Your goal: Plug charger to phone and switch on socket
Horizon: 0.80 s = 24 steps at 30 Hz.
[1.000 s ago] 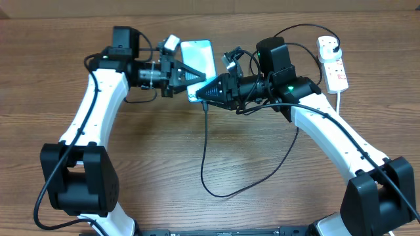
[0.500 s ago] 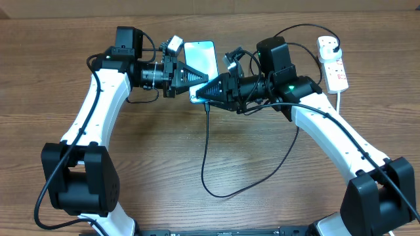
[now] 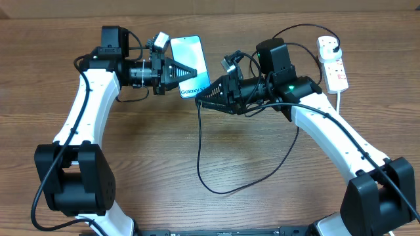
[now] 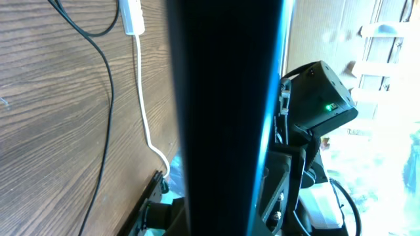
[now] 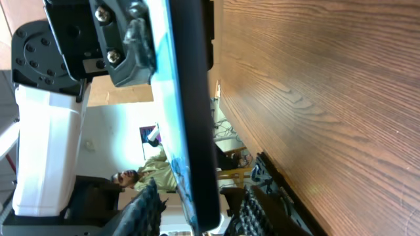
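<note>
My left gripper [image 3: 190, 71] is shut on the phone [image 3: 186, 49], which is held off the table and tilted, its blue screen facing up. In the left wrist view the phone [image 4: 223, 118] fills the middle as a dark slab. My right gripper [image 3: 200, 98] is at the phone's lower end. Its fingers [image 5: 147, 210] stand open on either side of the phone's edge [image 5: 190, 118], with a gap on each side. The charger [image 3: 199, 151] hangs from that spot and loops over the table to its plug [image 3: 331, 44] in the socket [image 3: 333, 65]. The connector tip is hidden.
The socket's thick white cord [image 3: 338, 98] runs down the right side by my right arm. The charger's loop [image 3: 216, 191] lies on the wooden table [image 3: 151, 164] between the two arms. In the left wrist view the white cord [image 4: 141, 98] and a black cable [image 4: 108, 98] cross the tabletop.
The left gripper carried the phone left and towards the back, tilting it more. The charger's upper end followed the phone. The right gripper stayed nearly in place.
</note>
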Motion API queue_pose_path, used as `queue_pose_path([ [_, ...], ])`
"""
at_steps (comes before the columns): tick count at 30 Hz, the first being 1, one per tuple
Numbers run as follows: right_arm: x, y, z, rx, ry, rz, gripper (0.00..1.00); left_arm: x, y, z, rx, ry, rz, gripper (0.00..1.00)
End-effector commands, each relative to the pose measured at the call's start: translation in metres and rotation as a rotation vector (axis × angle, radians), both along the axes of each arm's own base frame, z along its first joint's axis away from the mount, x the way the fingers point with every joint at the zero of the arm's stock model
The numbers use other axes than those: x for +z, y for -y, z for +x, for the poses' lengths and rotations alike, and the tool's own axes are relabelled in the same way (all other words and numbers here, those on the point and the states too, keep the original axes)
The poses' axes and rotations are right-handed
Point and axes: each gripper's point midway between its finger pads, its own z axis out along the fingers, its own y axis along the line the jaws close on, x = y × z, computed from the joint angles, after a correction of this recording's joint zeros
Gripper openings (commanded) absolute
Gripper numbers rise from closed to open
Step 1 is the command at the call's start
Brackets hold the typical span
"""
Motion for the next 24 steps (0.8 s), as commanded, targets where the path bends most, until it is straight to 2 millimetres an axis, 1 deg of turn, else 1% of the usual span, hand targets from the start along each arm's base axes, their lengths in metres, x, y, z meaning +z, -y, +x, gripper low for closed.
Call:
queue_pose_path([
  [1,0.0182,0.0005,-0.0003,0.006,0.022,0.032,0.29,0.0042,0.0013,-0.0015,-0.011,0.01,-0.019,0.04],
  [5,0.0201,-0.0001,0.0011,0.0,0.014,0.037,0.19,0.0044,0.0014,-0.0016,-0.009,-0.002,-0.02,0.04],
  [6,0.0201,0.0,0.0011,0.001,0.014,0.037,0.18,0.0043,0.0014,-0.0016,-0.009,-0.002,-0.019,0.04],
  [10,0.02,0.0,0.001,0.001,0.014,0.037,0.16,0.0043,0.0014,-0.0016,-0.009,-0.001,-0.019,0.04],
  [17,0.0197,-0.0049,-0.003,0.013,0.015,0.035,0.15,0.0043,0.0014,-0.0016,-0.009,-0.002,-0.019,0.04],
  [20,0.02,-0.0051,-0.003,0.014,0.017,0.036,0.11,0.0043,0.0014,-0.0016,-0.009,-0.002,-0.019,0.04],
  [24,0.0205,-0.0052,-0.0026,0.013,0.018,0.038,0.1,0.0043,0.0014,-0.0016,-0.009,-0.002,-0.019,0.04],
])
